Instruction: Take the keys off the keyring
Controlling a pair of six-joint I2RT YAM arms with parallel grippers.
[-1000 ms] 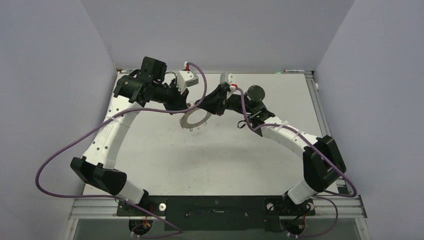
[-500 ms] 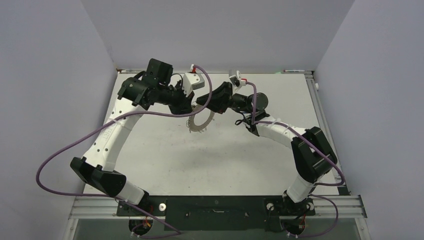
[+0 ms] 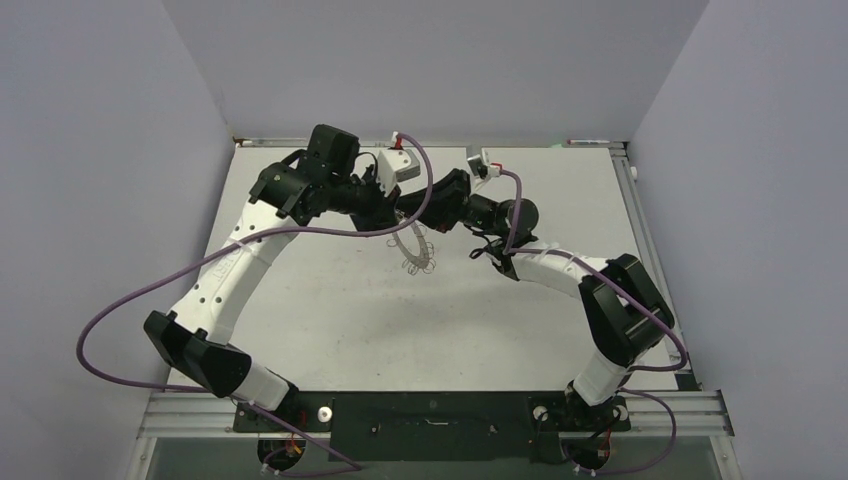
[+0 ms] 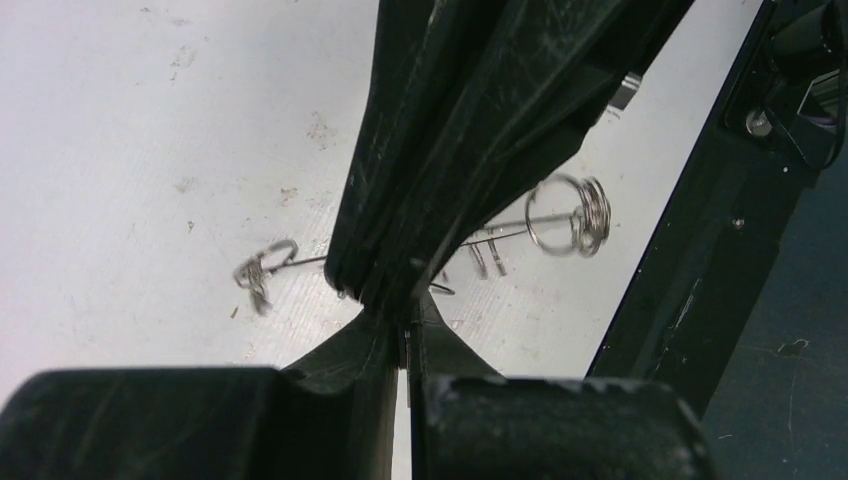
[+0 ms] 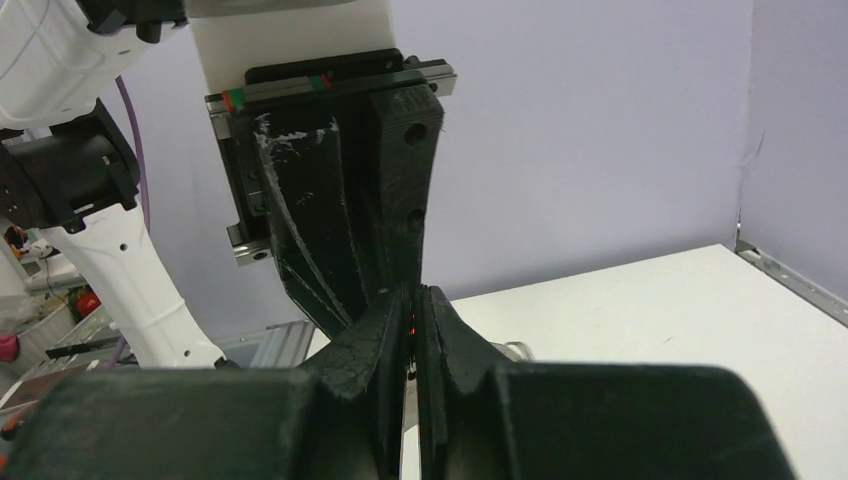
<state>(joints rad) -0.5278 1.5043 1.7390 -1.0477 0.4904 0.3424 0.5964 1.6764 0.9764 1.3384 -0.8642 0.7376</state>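
The keyring [image 3: 411,243] hangs edge-on above the table between both grippers, with wire loops [image 3: 421,262] dangling from its lower rim. My left gripper [image 3: 393,214] is shut on its thin edge; in the left wrist view [image 4: 406,322] only a sliver of metal shows between the jaws. My right gripper [image 3: 424,211] is shut on the same ring from the other side [image 5: 411,312]. In the left wrist view, wire loops [image 4: 572,214] and another loop [image 4: 262,270] stick out sideways, and tiny silvery keys [image 4: 486,257] hang by the fingers. Most of the ring is hidden by the fingers.
The white tabletop [image 3: 450,320] lies under the ring. Grey walls enclose the back and both sides. Purple cables [image 3: 130,300] loop off the left arm. A metal rail [image 3: 640,220] runs along the table's right edge.
The left gripper has shifted right and a little back, both staying shut on the keyring. The ring has turned from lying nearly flat to hanging edge-on, loops dangling below.
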